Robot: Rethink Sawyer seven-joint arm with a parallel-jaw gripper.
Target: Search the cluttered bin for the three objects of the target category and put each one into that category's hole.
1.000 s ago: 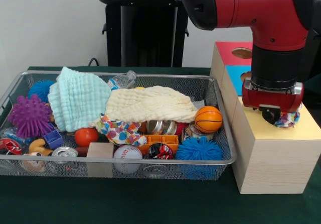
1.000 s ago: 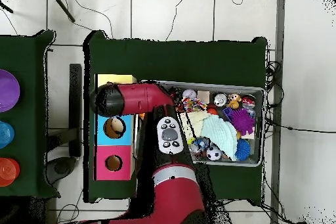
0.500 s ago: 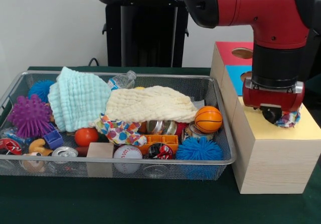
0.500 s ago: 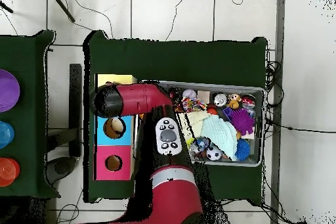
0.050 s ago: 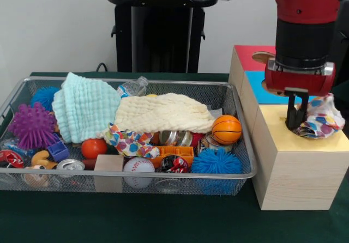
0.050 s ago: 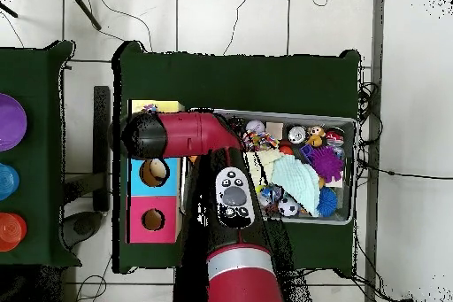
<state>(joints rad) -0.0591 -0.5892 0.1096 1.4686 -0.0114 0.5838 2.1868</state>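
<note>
My gripper [image 5: 295,127] hangs over the yellow top [image 5: 283,140] of the wooden sorting box. Its fingers stand close together with a colourful patterned cloth [image 5: 323,119] bunched at their tips and to the right, the cloth's lower edge resting on the yellow top. The hole under it is hidden. In the wire bin [image 5: 163,175] lie a teal cloth [image 5: 84,109], a cream cloth [image 5: 163,114] and another patterned cloth [image 5: 128,142]. In the overhead view the arm [image 6: 181,135] covers the box's yellow end, and the gripper is hidden.
The box's blue section [image 5: 255,86] and red section [image 5: 246,58] lie behind the gripper. The bin also holds an orange basketball [image 5: 226,129], spiky balls [image 5: 32,126], a baseball [image 5: 138,166], cans and blocks. The overhead view shows the bin [image 6: 353,170] beside the box [image 6: 142,205].
The gripper has risen from low on the yellow top, and much more of the patterned cloth now shows beside its fingers. The arm's upper links moved up a little in the front view.
</note>
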